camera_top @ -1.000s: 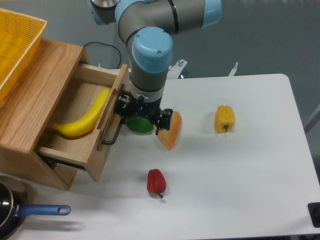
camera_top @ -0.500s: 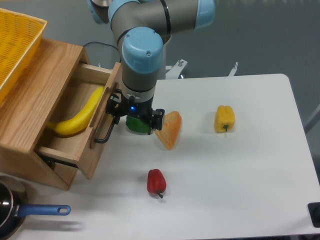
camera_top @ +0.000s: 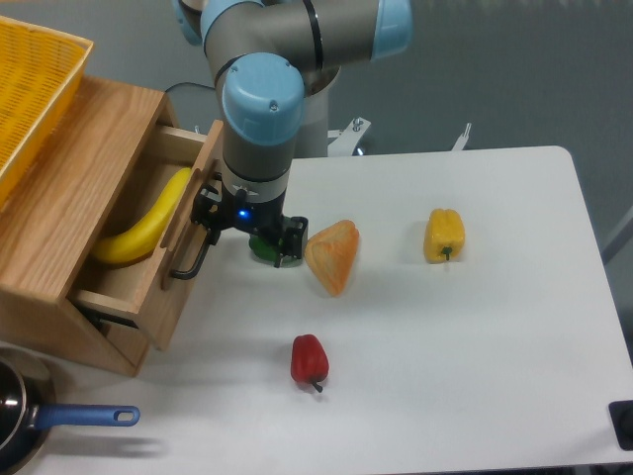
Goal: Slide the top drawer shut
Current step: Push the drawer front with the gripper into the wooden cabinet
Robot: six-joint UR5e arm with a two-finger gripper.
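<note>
The top drawer [camera_top: 181, 259] is a shallow oak box in the wooden cabinet [camera_top: 69, 188] at the left, still pulled partly out. Its front panel carries a black bar handle [camera_top: 192, 259]. A banana [camera_top: 148, 223] lies inside it. My gripper [camera_top: 247, 233] points down right against the drawer front, its left side touching the panel above the handle. Its jaws look spread apart with nothing gripped. A green object [camera_top: 265, 248] sits on the table under it, mostly hidden.
An orange wedge [camera_top: 331, 255] lies just right of the gripper. A yellow pepper [camera_top: 444, 236] and a red pepper [camera_top: 309, 360] sit on the white table. A yellow basket [camera_top: 30, 89] tops the cabinet. A blue-handled pan [camera_top: 84, 417] is at the front left.
My gripper has moved left with the drawer front, and the drawer has slid further into the cabinet. The banana rode in with it. The green object is now more covered.
</note>
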